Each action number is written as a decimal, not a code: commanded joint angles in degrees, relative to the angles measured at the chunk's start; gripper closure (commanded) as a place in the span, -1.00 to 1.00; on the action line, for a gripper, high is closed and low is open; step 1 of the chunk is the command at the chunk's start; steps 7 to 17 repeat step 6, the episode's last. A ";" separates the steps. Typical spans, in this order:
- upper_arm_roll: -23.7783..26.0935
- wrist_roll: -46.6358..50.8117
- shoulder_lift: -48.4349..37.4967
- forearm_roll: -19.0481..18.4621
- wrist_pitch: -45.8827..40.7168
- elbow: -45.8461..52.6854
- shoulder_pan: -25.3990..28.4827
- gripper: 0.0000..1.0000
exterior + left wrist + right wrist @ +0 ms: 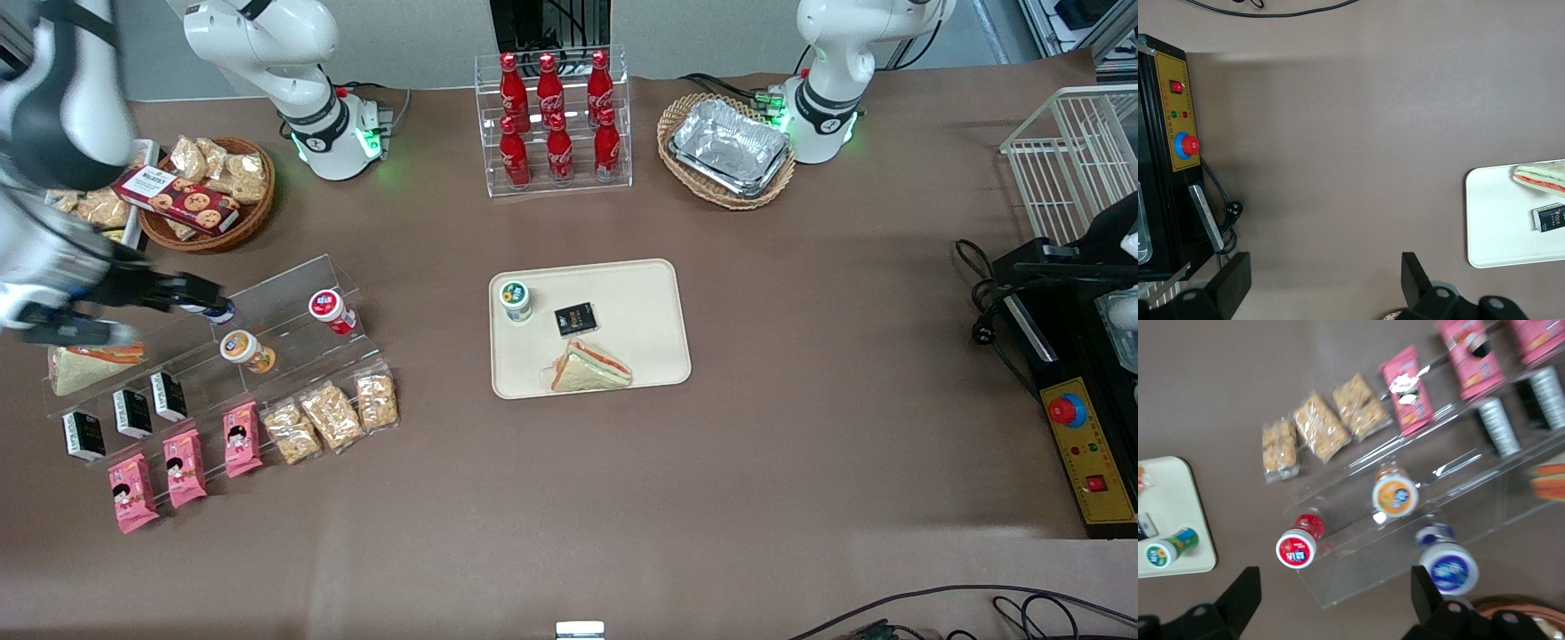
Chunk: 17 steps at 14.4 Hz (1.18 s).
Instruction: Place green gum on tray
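Note:
The green gum [515,300] stands upright on the cream tray [645,302], at the tray's corner toward the working arm's end. A black packet [575,318] and a sandwich [589,369] lie on the tray beside it. My right gripper [206,297] is open and empty, well away from the tray, above the clear acrylic step shelf [284,298] next to the blue-lidded bottle [219,311]. In the right wrist view the gripper [1335,579] hangs over the shelf edge. The gum [1168,549] and tray [1171,507] show there too.
On the shelf stand a red-lidded bottle [331,309] and an orange-lidded bottle [244,348], with snack packets [329,413] and pink packs [182,462] in front. A cola rack [556,120], a foil tray in a wicker basket [729,147] and a snack basket [209,191] lie farther from the camera.

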 commanded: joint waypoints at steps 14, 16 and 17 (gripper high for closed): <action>-0.31 -2.24 3.03 -3.71 -7.34 15.85 -4.09 -1.00; -0.31 -2.24 3.03 -3.71 -7.34 15.85 -4.09 -1.00; -0.31 -2.24 3.03 -3.71 -7.34 15.85 -4.09 -1.00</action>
